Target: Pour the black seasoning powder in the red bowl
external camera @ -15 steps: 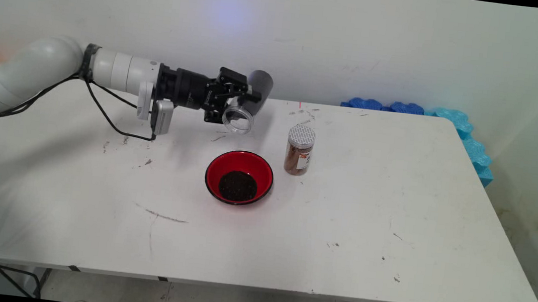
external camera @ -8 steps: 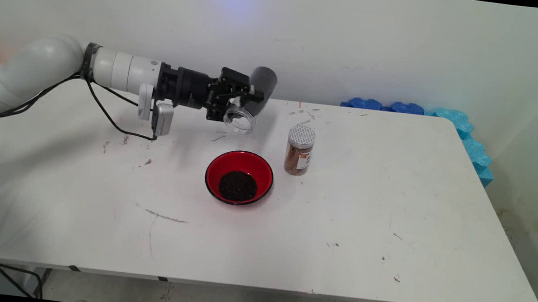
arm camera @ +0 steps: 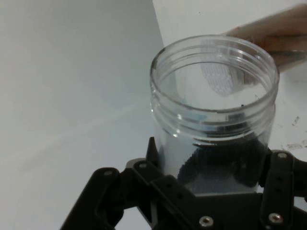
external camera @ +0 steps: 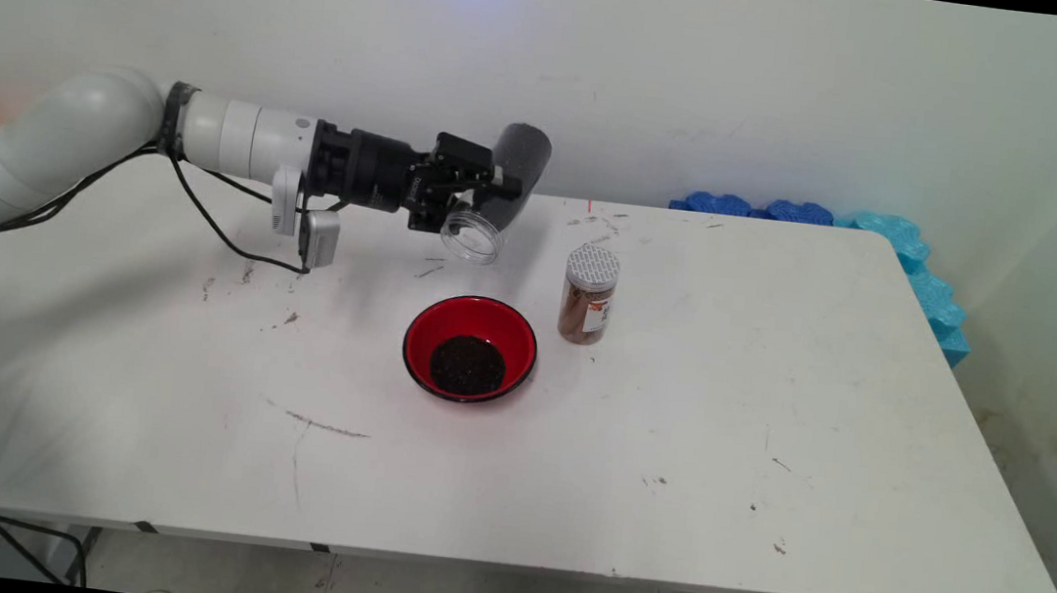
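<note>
My gripper is shut on a clear plastic jar with no lid, held in the air above the table's back middle. The jar lies tilted, its open mouth pointing down toward the near side and its dark end raised toward the wall. In the hand view the jar fills the middle, with my gripper clamped round its lower part. A red bowl with dark grains in it stands on the table just below and in front of the jar. A brown spice jar with a white lid stands upright to the bowl's right.
The white table carries dark scuff marks. Blue foam blocks line its far right corner and right edge. Black cables hang from the arm over the table's left part.
The jar has turned a little in my grip: its dark end has risen toward the wall, and the mouth has shifted slightly right. Bowl and spice jar have not moved.
</note>
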`<state>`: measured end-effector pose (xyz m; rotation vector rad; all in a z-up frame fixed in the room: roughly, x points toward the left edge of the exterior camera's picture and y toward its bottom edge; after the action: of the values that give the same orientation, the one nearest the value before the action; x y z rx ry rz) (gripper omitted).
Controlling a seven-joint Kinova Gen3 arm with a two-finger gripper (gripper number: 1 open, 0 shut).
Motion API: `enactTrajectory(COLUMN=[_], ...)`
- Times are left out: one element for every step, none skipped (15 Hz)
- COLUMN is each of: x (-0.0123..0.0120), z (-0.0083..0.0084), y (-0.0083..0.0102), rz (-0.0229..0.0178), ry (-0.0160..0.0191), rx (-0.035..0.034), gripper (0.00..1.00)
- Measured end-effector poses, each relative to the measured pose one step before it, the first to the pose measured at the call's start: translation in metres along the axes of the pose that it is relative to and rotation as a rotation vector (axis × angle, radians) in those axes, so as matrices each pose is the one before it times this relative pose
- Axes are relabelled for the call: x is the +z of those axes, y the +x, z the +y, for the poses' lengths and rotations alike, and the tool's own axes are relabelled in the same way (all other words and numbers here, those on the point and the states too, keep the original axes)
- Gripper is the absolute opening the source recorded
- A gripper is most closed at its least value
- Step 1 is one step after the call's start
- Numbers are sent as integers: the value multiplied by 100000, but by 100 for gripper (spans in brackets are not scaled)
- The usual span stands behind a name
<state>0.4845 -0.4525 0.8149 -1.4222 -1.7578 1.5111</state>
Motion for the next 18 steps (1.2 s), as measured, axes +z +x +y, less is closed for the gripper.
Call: enactTrajectory(x=[-15,-13,-13,-21,-22,-24,-23,-26,-23,-16,-13,-15,-13,-6,-3,-1,6,9], z=[-50,-44,-28,-45,-39,-47,-38,-39,-33,-27,-33,-20,-13,-17,-15,-14,-15,-12], y=[36,25,16,34,20,20,15,9,4,9,2,5,6,0,-3,-4,-5,-8], rz=[45,44,22,66,31,28,6,-15,-27,-19,-19,-27,-20,-12,-36,-47,-30,-28], ry=[196,187,126,189,157,174,140,137,112,84,71,20,-2,-1,-24,-24,-15,-35], rx=[1252,1114,767,1293,1047,1238,1044,1192,1108,923,1050,1091,935,1075,1083,824,705,755], gripper=[0,0,0,0,0,0,0,0,0,0,0,0,0,0,0,0,0,0])
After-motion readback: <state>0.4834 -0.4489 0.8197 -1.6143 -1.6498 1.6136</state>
